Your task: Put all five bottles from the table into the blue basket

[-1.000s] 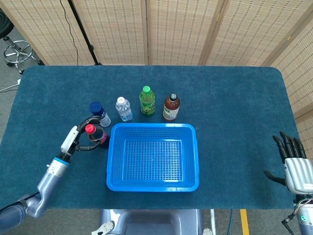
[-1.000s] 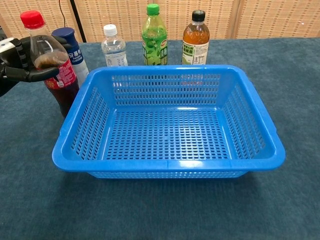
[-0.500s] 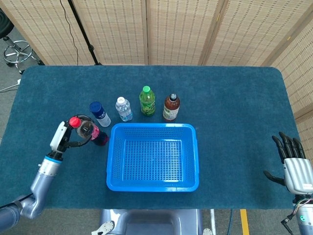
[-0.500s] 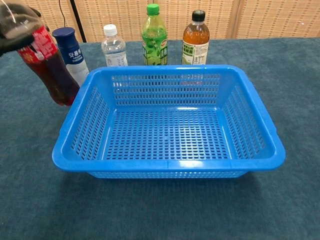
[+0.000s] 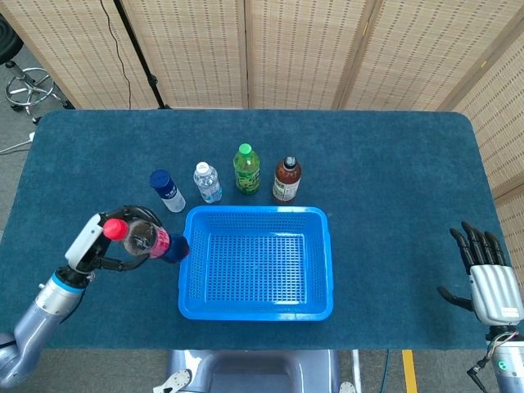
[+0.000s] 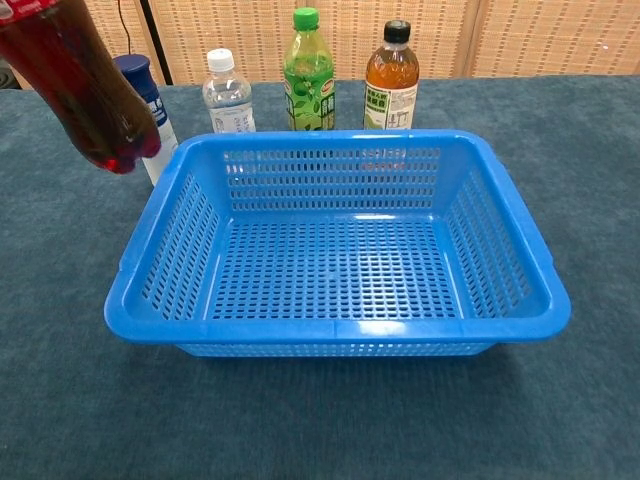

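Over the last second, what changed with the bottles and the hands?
The left hand, already gripping the red-capped cola bottle, lifted it off the table and tipped it, base toward the blue basket. The other four bottles, the basket and the open right hand stayed put.

Basket (image 5: 255,264) open above — bottles (image 5: 246,169) crowd behind.

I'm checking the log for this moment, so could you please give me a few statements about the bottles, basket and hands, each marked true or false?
1. The left hand holds the red-capped bottle off the table. True.
2. The blue basket already has a bottle in it. False: it holds none.
3. Four bottles stand upright behind the basket. True.
4. The green-capped bottle lies on its side. False: it stands upright.
5. The right hand holds a bottle. False: it holds nothing, fingers apart.
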Controlling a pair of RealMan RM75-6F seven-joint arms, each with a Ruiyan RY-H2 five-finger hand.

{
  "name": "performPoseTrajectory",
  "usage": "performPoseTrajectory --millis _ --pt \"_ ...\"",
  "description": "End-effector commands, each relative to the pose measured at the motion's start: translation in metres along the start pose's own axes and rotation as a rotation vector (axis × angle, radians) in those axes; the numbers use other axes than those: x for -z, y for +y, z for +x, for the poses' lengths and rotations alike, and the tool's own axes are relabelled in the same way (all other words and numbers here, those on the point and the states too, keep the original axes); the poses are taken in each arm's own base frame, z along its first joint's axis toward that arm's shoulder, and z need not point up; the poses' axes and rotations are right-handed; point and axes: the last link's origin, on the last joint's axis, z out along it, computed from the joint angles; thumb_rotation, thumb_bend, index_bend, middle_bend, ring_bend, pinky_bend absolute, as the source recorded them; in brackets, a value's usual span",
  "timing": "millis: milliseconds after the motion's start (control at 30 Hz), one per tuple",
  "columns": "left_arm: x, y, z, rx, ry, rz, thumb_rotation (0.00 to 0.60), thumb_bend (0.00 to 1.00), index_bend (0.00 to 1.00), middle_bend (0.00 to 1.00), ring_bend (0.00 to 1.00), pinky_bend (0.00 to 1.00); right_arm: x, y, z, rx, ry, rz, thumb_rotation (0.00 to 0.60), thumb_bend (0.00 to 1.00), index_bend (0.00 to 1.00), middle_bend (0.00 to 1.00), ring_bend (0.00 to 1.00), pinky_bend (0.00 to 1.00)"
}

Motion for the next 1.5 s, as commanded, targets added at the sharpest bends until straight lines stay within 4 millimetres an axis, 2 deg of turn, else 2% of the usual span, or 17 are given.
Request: performPoseTrajectory --millis 33,233,467,567,633,700,733,800,867,967,1167,1233,1300,1400,1467,1500 --pt "-0.007 0.0 -0.032 -0.025 -0.116 0.027 0.6 0.46 0.56 0.47 0.45 0.52 0.0 0.001 0.0 -0.001 0.0 -0.004 0.6 0.0 0.0 0.0 0.0 0.0" --pt "-0.014 -0.02 -0.068 -0.061 -0.172 0.069 0.6 0.46 0.56 0.47 0.43 0.52 -0.001 0.003 0.001 -0.006 0.003 -0.009 0.6 0.0 0.0 0.0 0.0 0.0" --pt "-0.014 -0.042 -0.082 -0.056 -0.171 0.104 0.6 0.45 0.54 0.47 0.39 0.52 -0.002 0.005 0.003 -0.014 0.006 -0.017 0.6 0.0 0.0 0.0 0.0 0.0" --pt "-0.011 -0.048 -0.083 -0.09 -0.198 0.13 0.6 0.41 0.47 0.39 0.29 0.49 -0.003 0.005 0.003 -0.013 0.0 -0.016 0.6 0.0 0.0 0.0 0.0 0.0" --pt "-0.008 -0.051 -0.085 -0.099 -0.232 0.152 0.6 0.36 0.31 0.18 0.14 0.38 -0.002 0.005 0.003 -0.014 0.0 -0.014 0.6 0.0 0.0 0.0 0.0 0.0" --pt "-0.005 -0.053 -0.085 -0.11 -0.274 0.18 0.6 0.32 0.17 0.07 0.06 0.29 -0.002 0.004 0.003 -0.015 0.003 -0.011 0.6 0.0 0.0 0.0 0.0 0.0" --pt "-0.004 -0.053 -0.085 -0.119 -0.29 0.186 0.6 0.29 0.07 0.01 0.02 0.21 -0.002 0.004 0.004 -0.016 0.005 -0.01 0.6 0.0 0.0 0.0 0.0 0.0" --pt "-0.002 -0.052 -0.083 -0.14 -0.313 0.187 0.6 0.23 0.0 0.0 0.0 0.09 -0.002 0.004 0.004 -0.014 0.004 -0.01 0.6 0.0 0.0 0.0 0.0 0.0" --pt "-0.001 -0.047 -0.078 -0.134 -0.305 0.172 0.6 0.1 0.0 0.0 0.0 0.01 -0.003 0.004 0.003 -0.014 0.001 -0.008 0.6 0.0 0.0 0.0 0.0 0.0" --pt "0.0 -0.034 -0.063 -0.122 -0.267 0.139 0.6 0.0 0.0 0.0 0.0 0.0 -0.005 0.003 0.004 -0.028 0.003 0.009 0.6 0.0 0.0 0.0 0.0 0.0" --pt "0.011 -0.01 -0.033 -0.195 -0.195 0.098 0.6 0.0 0.0 0.0 0.0 0.0 -0.013 0.006 0.009 -0.069 0.017 0.02 0.6 0.0 0.0 0.0 0.0 0.0" --pt "0.018 0.002 -0.017 -0.264 -0.176 0.092 0.6 0.0 0.0 0.0 0.0 0.0 -0.018 0.007 0.009 -0.078 0.009 0.023 0.6 0.0 0.0 0.0 0.0 0.0" --pt "0.029 0.016 0.012 -0.393 -0.098 0.101 0.6 0.0 0.0 0.0 0.0 0.0 -0.028 0.009 0.011 -0.09 -0.01 0.035 0.6 0.0 0.0 0.0 0.0 0.0" --pt "0.049 0.027 0.041 -0.551 -0.001 0.177 0.6 0.0 0.0 0.0 0.0 0.0 -0.044 0.01 0.015 -0.133 -0.042 0.056 0.6 0.0 0.0 0.0 0.0 0.0" --pt "0.058 0.031 0.052 -0.621 0.042 0.224 0.6 0.0 0.0 0.0 0.0 0.0 -0.054 0.009 0.017 -0.174 -0.066 0.067 0.6 0.0 0.0 0.0 0.0 0.0" --pt "0.069 0.033 0.063 -0.722 0.093 0.279 0.6 0.0 0.0 0.0 0.0 0.0 -0.067 0.005 0.018 -0.235 -0.097 0.083 0.6 0.0 0.0 0.0 0.0 0.0"
